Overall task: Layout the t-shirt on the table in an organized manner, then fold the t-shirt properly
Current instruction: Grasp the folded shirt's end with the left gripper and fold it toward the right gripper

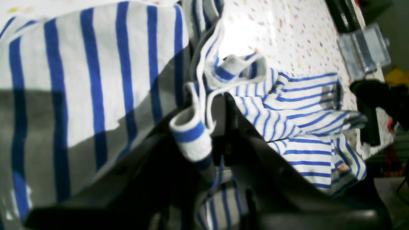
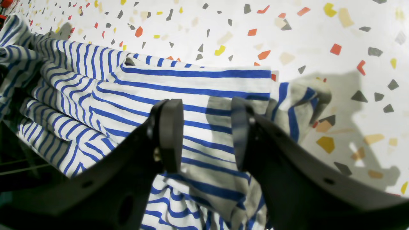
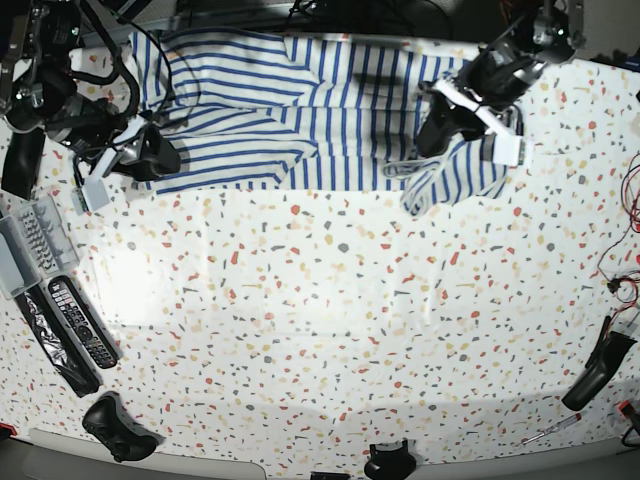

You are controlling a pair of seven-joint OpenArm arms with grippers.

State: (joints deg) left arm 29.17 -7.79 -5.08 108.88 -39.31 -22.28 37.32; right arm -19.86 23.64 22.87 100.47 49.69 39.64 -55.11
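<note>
The white t-shirt [image 3: 300, 110] with blue stripes lies crumpled along the far edge of the speckled table [image 3: 330, 330]. My left gripper [image 3: 440, 125] is at its right end. In the left wrist view this gripper [image 1: 217, 127] is shut on a bunched hem fold of the t-shirt [image 1: 80, 80], and cloth drapes on both sides of it. My right gripper [image 3: 152, 158] is at the shirt's near left corner. In the right wrist view this gripper [image 2: 206, 134] is open, its fingers [image 2: 169, 134] well above the striped cloth of the t-shirt [image 2: 198, 86].
A clear plastic box [image 3: 25, 245], two remote controls [image 3: 80, 320] and a black controller [image 3: 115, 425] lie at the table's left side. A black tool [image 3: 595, 370] and red cables [image 3: 625, 230] are at the right edge. The clear box also shows in the left wrist view [image 1: 364, 51].
</note>
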